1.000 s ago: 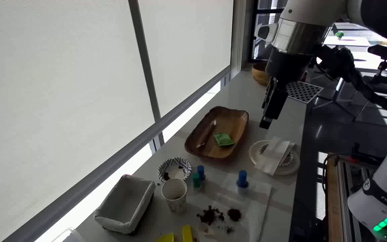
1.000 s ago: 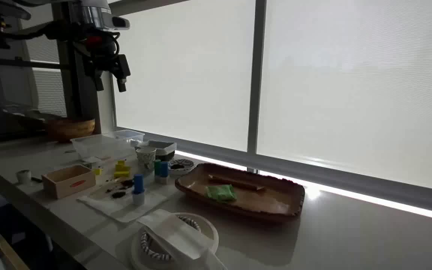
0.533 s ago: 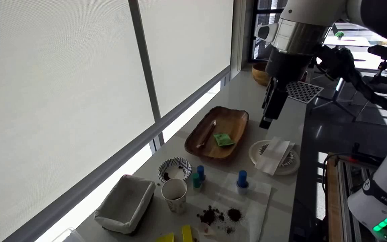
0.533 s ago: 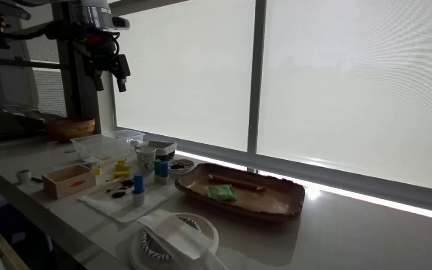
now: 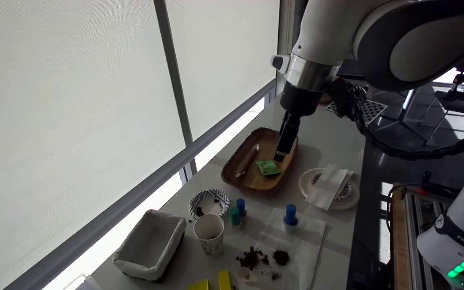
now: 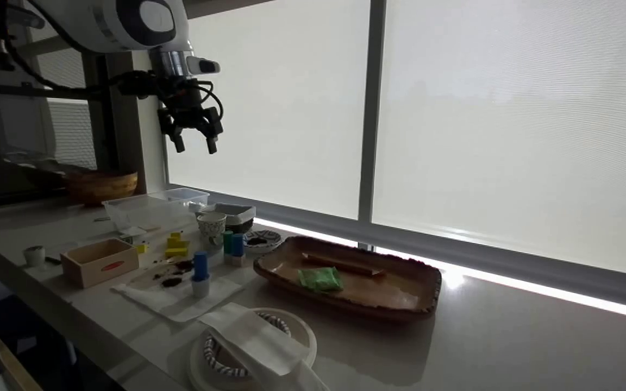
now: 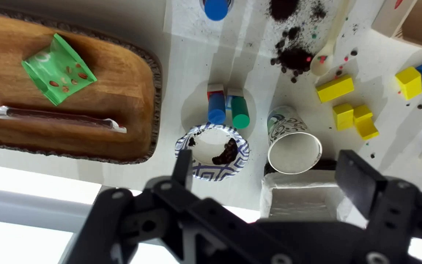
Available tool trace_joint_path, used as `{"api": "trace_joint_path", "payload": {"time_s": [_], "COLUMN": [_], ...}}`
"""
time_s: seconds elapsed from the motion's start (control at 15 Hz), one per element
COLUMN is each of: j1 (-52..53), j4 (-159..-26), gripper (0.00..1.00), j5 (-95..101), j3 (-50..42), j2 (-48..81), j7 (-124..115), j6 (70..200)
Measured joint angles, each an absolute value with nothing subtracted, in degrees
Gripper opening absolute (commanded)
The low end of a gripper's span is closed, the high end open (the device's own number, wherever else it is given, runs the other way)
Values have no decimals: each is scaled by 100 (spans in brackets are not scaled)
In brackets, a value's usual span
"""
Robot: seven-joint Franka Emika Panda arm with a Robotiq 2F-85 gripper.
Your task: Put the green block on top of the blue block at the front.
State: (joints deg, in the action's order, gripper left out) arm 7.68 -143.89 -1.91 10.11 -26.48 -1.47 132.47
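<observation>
The green block (image 7: 240,113) stands upright on a small pale piece, close beside a blue block (image 7: 217,109). Both show in both exterior views too, the green block (image 5: 235,216) partly in front of that blue block (image 5: 240,206). Another blue block (image 6: 200,266) stands alone in a small whitish cup (image 6: 201,287), nearer the robot's base; the wrist view cuts this blue block (image 7: 216,8) off at its top edge. High above the counter hangs my gripper (image 6: 196,145), its fingers wide apart with nothing between them. In the wrist view my gripper (image 7: 266,168) spans across the patterned bowl, cup and lined basket below.
Close to the green block are a patterned paper bowl (image 7: 214,172) and a tall paper cup (image 7: 294,152). A wooden tray (image 6: 394,298) holds a green packet (image 6: 321,279). Yellow blocks (image 7: 334,89), dark crumbs (image 7: 295,58), a lined basket (image 5: 150,243) and a wooden box (image 6: 100,263) surround them.
The arm has swung and my gripper has come lower, leftward in an exterior view and rightward in the opposite one. Its jaws have stayed apart, and the things on the counter have not moved.
</observation>
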Motion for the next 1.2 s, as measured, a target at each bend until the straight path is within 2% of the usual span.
{"api": "trace_joint_path", "payload": {"time_s": [0.6, 1.2], "j1": [759, 811], "j4": [-12637, -11739], "gripper": [100, 100], "j5": [818, 1268], "j3": [1015, 785], "j2": [403, 1731], "j7": [133, 122], "j6": [13675, 13666]}}
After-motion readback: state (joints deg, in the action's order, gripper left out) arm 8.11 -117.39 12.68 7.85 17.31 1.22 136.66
